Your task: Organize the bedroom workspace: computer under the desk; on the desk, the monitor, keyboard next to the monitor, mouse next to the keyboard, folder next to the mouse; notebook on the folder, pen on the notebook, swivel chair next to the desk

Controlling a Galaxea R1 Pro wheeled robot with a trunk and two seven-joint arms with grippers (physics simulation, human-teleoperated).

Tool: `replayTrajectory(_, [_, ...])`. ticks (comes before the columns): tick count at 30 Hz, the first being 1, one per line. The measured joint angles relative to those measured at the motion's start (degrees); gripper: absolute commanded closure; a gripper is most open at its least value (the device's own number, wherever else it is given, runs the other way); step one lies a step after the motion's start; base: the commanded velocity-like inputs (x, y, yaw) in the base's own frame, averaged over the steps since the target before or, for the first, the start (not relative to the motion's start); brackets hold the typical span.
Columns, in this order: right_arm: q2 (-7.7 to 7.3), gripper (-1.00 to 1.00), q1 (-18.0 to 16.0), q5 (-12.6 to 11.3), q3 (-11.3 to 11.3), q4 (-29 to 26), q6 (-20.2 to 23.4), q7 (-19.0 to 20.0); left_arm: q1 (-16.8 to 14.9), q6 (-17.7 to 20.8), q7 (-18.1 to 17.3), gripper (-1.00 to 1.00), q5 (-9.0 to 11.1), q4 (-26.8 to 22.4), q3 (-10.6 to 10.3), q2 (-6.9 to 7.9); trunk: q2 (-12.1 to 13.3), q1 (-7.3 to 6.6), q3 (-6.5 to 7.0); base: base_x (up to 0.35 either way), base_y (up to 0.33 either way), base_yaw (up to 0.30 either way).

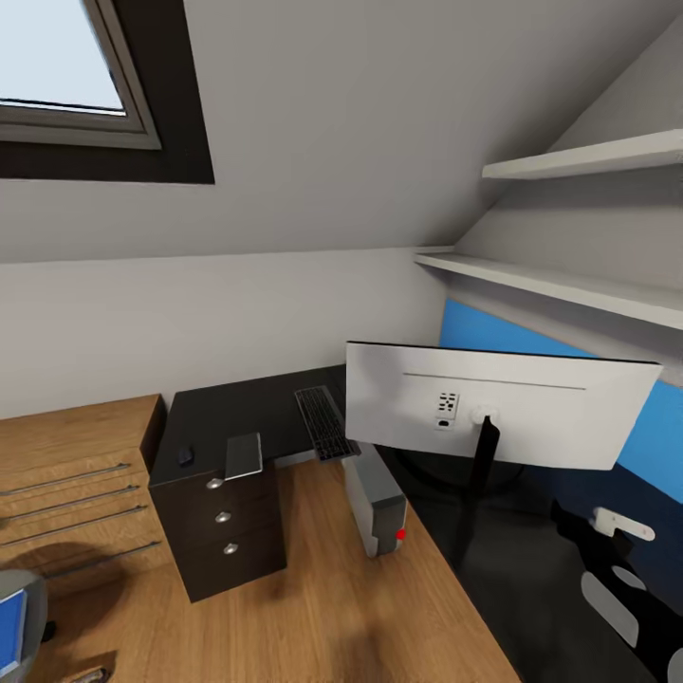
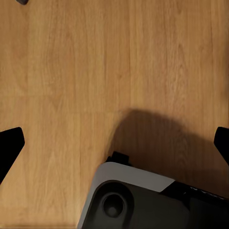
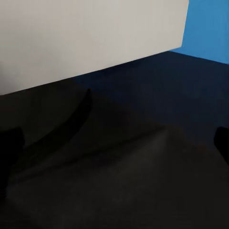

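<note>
**Spotter:** What's closest to you?

**Operator:** My right tool, spread wide and holding nothing, with the black table right beneath it. The monitor stands on that table just ahead, white back towards me. The arc of its ring base is near the tool.

**Spotter:** And the other one?

**Operator:** The left tool is wide open too and also holds nothing. It hangs over the wood floor by my own base.

**Spotter:** The rest of the set?

**Operator:** The keyboard lies on the table beyond the monitor's left edge, its near end poking past the table's edge. The mouse sits well apart from it, at the far left of the top. The computer stands on the floor below the table edge, beside the black drawer unit. A flat grey slab overhangs that edge; I can't tell if it's the notebook. The swivel chair is at my lower left, and something blue on it is probably the folder.

**Spotter:** Risks?

**Operator:** The monitor, mostly. With my right arm this near, a careless swing could clip the thin stand and topple the screen. Turning towards the chair, I might sweep the overhanging keyboard or that slab off the edge. The mouse is small and dark on black, so it's easy to misjudge.
</note>
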Motion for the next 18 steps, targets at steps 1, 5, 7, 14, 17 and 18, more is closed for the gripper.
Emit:
replayTrajectory(1, [0.03,-1.0,-0.01,0.0,0.01,-0.12,-0.01,-0.01,0.0,0.01,-0.01,-1.0,-0.01,0.01,0.0,0.01,-0.01,0.01,0.0,-0.035,0.0,0.0])
replayTrajectory(5, [0.11,-1.0,0.0,0.02,0.08,-0.4,0.03,-0.02,0.03,0.0,0.0,-1.0,0.05,0.0,0.0,0.02,0.0,0.0,-0.05,-0.02,0.0,0.0])
replayTrajectory(7, [0.16,-1.0,0.0,0.04,0.12,-0.49,0.05,-0.02,0.01,0.0,0.0,-1.0,0.06,0.0,0.0,0.02,0.0,0.0,-0.16,-0.008,0.0,0.0])
replayTrajectory(14, [0.3,-1.0,0.0,0.05,0.1,-0.5,0.05,-0.09,-0.01,0.0,0.01,-1.0,0.09,0.0,0.0,0.09,0.0,0.0,-0.69,-0.003,0.0,0.0])
replayTrajectory(17, [0.32,-1.0,0.0,0.05,0.09,-0.5,0.06,-0.1,0.02,0.0,0.01,-1.0,0.09,0.0,0.0,0.06,0.0,0.0,-0.95,0.0,0.0,0.0])
replayTrajectory(18, [0.33,-1.0,0.0,0.05,0.08,-0.49,0.07,-0.11,0.03,-0.02,0.05,-1.0,0.09,0.0,0.0,0.04,0.0,0.0,-1.03,0.0,0.0,0.0])
